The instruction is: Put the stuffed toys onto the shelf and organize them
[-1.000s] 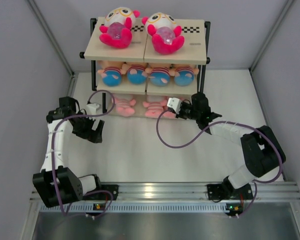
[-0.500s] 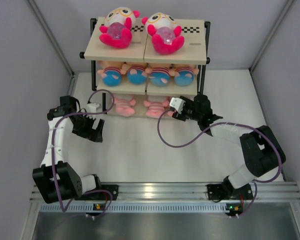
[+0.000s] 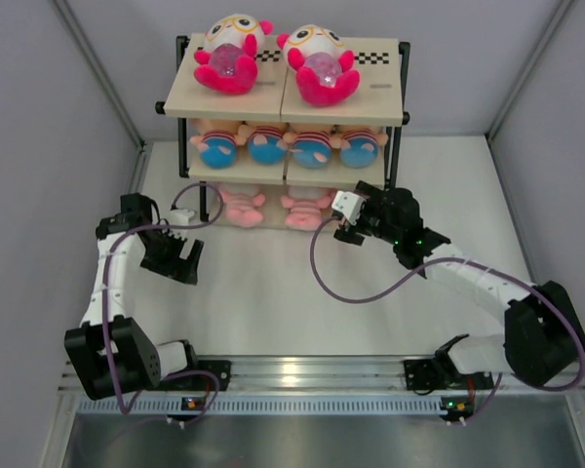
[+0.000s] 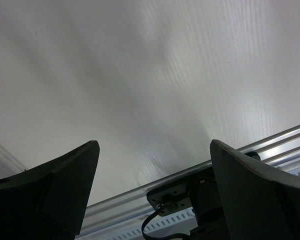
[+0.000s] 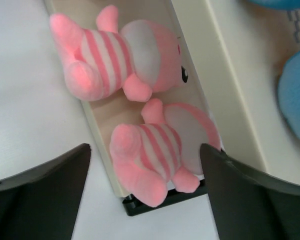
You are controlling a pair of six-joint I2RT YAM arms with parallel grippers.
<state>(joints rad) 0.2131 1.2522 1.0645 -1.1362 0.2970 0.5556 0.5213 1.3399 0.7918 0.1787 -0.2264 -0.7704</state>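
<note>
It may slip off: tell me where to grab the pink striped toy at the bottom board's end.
Pinch the pink striped toy across its striped belly from the shelf's open front: rump and feet overhang the board's edge, head farther in.

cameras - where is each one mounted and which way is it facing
Top external: high behind the robot, looking down at the shelf; both arms show whole, with left gripper and right gripper.
Left wrist: on the left arm, facing bare tabletop and the near rail; its open fingers show.
Right wrist: on the right arm, facing two pink striped toys on the shelf's bottom board; its open fingers show.
Shared: top and right wrist see those toys; top and left wrist see the rail.
</note>
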